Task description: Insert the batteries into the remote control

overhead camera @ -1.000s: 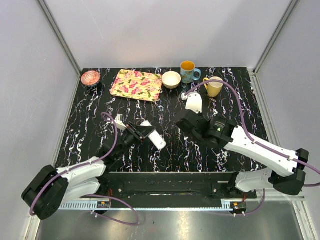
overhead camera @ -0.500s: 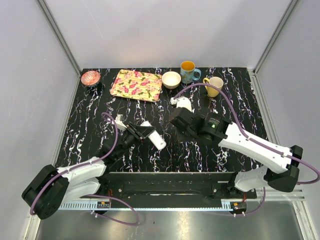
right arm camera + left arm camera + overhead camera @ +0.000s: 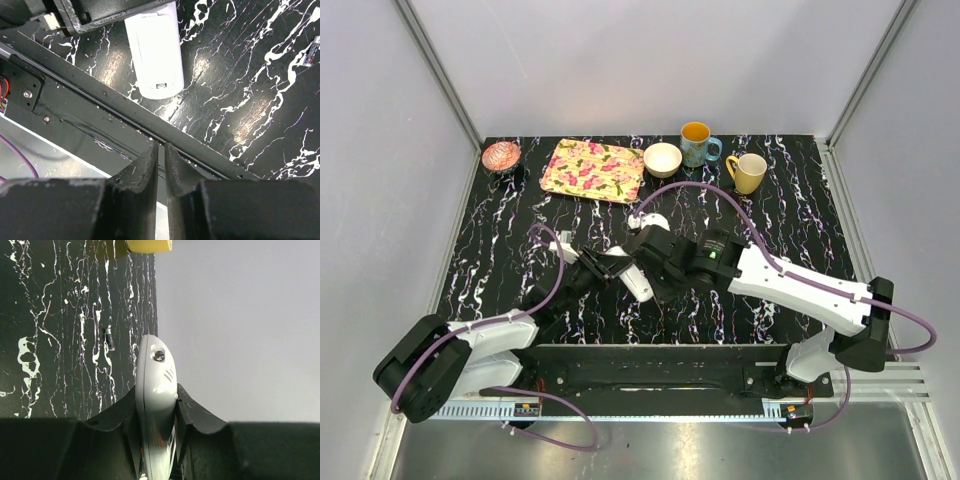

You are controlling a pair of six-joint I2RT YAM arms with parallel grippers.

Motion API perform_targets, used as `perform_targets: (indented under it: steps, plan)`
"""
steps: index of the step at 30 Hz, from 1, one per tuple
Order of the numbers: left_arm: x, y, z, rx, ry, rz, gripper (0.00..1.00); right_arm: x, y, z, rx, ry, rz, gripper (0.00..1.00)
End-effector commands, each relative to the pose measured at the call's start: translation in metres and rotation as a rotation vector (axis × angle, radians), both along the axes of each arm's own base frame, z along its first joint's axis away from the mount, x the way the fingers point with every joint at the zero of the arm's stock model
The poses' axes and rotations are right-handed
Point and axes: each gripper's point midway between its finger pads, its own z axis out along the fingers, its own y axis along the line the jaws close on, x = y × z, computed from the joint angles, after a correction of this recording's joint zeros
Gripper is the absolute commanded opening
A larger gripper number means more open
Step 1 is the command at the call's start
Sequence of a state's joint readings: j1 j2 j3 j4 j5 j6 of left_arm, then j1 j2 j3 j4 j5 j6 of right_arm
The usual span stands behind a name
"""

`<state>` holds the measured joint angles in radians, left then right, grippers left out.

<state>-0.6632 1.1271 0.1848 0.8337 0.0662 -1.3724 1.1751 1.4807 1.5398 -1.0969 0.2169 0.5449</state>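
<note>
While the left gripper pinches the remote control across its broad faces, the bar sits about mid-desk, free end angled toward the near edge. Right gripper hangs near that free end, fingers pressed almost together, nothing between them. One small battery lies loose on the desk.

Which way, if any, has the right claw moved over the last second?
Yes. In the top view the right claw has swung left, away from the yellow mug and toward the remote control.
</note>
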Motion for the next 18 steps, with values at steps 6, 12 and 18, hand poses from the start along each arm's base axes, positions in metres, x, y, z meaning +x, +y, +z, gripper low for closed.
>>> perform_targets:
  steps: [6,12,18]
  plan:
    - [-0.004,-0.016,0.062,-0.142,-0.139,-0.059,0.0,0.006,0.022,-0.015,0.047,-0.01,-0.011,0.23]
    - [-0.01,-0.017,0.061,-0.143,-0.138,-0.066,0.0,0.014,0.026,-0.013,0.063,-0.043,-0.041,0.42]
    - [-0.013,-0.02,0.061,-0.143,-0.138,-0.077,0.0,0.023,0.033,-0.009,0.052,-0.073,-0.033,0.54]
